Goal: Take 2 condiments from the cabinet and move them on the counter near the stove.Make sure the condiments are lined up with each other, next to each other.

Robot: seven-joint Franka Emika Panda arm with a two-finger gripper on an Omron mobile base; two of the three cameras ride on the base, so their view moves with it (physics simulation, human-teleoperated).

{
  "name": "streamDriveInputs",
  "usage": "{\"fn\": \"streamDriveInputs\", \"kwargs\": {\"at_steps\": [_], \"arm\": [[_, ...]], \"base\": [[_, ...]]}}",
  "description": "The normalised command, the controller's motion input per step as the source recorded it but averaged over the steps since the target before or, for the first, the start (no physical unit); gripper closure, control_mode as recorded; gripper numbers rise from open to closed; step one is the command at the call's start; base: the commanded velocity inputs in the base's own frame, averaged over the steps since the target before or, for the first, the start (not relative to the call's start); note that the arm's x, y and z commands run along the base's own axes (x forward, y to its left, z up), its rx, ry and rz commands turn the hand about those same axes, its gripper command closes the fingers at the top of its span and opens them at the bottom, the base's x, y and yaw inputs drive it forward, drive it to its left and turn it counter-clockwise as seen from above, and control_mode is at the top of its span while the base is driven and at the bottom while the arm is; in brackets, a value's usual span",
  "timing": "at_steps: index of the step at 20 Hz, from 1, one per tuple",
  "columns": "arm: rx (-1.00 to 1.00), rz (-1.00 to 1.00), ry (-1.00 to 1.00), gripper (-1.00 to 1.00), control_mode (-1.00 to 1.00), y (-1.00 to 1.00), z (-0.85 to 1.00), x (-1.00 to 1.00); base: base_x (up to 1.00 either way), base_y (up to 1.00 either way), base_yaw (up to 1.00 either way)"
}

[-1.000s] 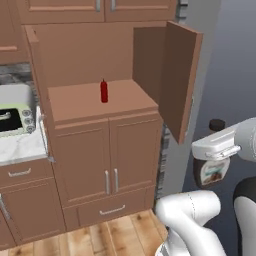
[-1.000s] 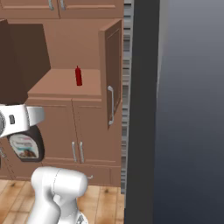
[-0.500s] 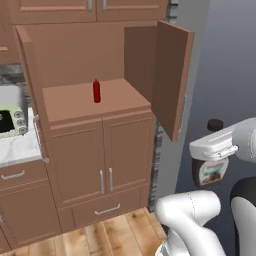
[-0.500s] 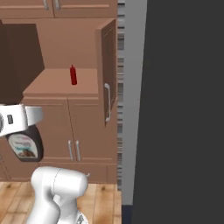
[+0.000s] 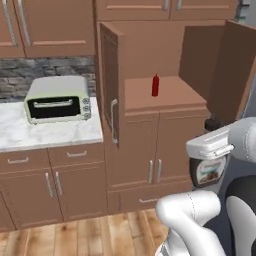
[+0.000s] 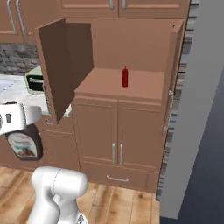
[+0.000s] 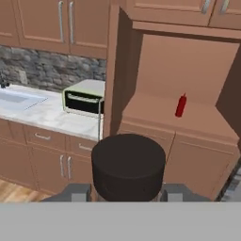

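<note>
Hand (image 5: 209,156) is clamped on the squat dark brown bottle with the black cap and pale label (image 5: 208,171), which hangs below it, close to the arm and well out from the cabinet; in the hand view the black cap (image 7: 128,165) sits between the two finger tips.

Working left to right, I see the white marble desk (image 5: 45,135) with a pale green toaster oven (image 5: 57,98) on it, then the brown wooden cabinet with raised-panel doors (image 5: 165,107), both doors swung wide. On its plain wood shelf the slim red squeeze bottle with a red cap (image 5: 155,85) stands upright and alone, set back from the front edge.

I judge the brown bottle to be the heavier of the two, rigid and smooth-sided, so a grip high up under the cap seems right, though it could swing or slip if I turn fast. The red one looks light, narrow and easy to tip; I would take it around the middle of its body.

Room is fair: the left door (image 5: 111,85) juts out over the end of the desk, an edge to steer around when carrying leftward. I cannot see the stove from here.
</note>
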Motion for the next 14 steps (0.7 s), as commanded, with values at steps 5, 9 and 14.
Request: {"fn": "streamDriveInputs", "kwargs": {"at_steps": [5,9,14], "arm": [[0.00,0.00,0.00,1.00,1.00,0.00,0.00,0.00],[0.00,0.00,0.00,1.00,1.00,0.00,0.00,0.00],[0.00,0.00,0.00,1.00,1.00,0.00,0.00,0.00]], "base": [[0.00,0.68,0.52],[0.00,0.60,0.54],[0.08,0.47,0.54]]}}
